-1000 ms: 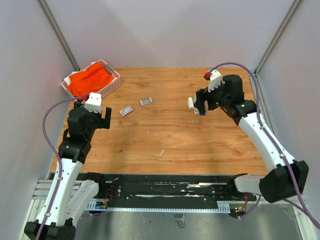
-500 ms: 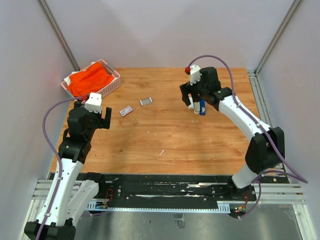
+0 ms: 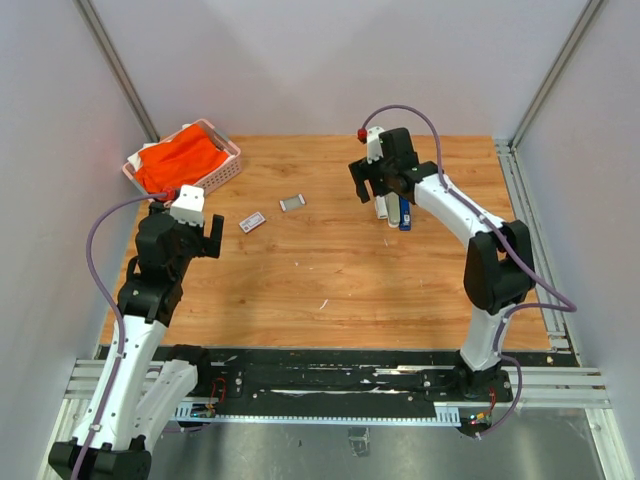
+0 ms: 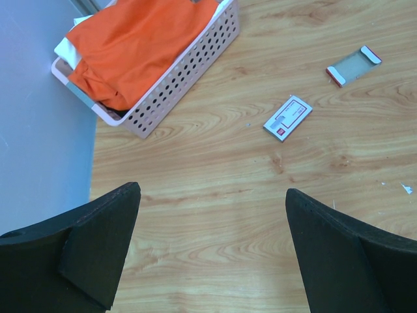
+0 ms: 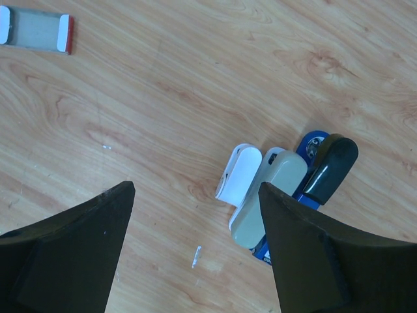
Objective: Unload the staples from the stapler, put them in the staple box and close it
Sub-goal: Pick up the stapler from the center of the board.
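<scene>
- My left gripper (image 4: 215, 251) sits nearest me on the left side of the wooden table (image 3: 330, 270). Its two black fingers are spread wide with only bare wood between them.
- Just beyond it lies a small white card-like box with a red mark (image 4: 287, 118), flat on the wood.
- A little farther and to the right is a flat grey rectangular piece with white-and-red ends (image 4: 354, 65), apart from the box.
- Across on the right half lies the long blue stapler with a black top arm (image 5: 329, 166). It is on the table, with a white stapler and a grey stapler beside the blue body.
- A tiny pale sliver (image 5: 196, 256) rests on the wood near the stapler; it is too small for me to tell what it is.
- My right gripper (image 3: 372, 192) hangs just left of the stapler, jaws wide apart and holding nothing. In the wrist view the stapler's near end slips behind one finger.
- Farthest, in the left back corner, is a pink perforated plastic basket (image 3: 228, 172) filled with orange cloth (image 3: 180, 160).
</scene>
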`<state>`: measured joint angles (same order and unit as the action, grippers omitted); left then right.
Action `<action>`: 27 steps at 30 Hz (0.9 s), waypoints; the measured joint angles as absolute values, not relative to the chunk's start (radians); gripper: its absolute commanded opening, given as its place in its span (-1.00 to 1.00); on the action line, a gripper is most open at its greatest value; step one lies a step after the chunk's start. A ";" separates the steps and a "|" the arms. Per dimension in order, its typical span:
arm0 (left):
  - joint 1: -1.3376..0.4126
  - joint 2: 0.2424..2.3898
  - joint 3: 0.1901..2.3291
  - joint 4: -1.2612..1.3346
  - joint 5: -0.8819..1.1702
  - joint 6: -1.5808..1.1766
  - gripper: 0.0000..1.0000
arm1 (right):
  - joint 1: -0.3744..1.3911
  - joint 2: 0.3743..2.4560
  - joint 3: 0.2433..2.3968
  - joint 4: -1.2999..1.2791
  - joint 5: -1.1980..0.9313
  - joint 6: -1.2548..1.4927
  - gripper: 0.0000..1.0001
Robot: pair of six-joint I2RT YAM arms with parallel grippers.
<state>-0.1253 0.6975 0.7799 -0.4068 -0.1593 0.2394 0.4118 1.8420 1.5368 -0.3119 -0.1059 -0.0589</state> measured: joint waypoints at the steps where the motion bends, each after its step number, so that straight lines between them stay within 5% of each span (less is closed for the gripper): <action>1: -0.125 0.699 0.780 -0.407 -0.159 0.239 0.96 | 0.412 1.858 1.550 -0.314 -0.101 -0.056 0.60; 27: -0.125 0.731 0.780 -0.407 -0.161 0.241 0.96 | 0.413 2.111 1.732 -0.373 0.039 0.025 0.63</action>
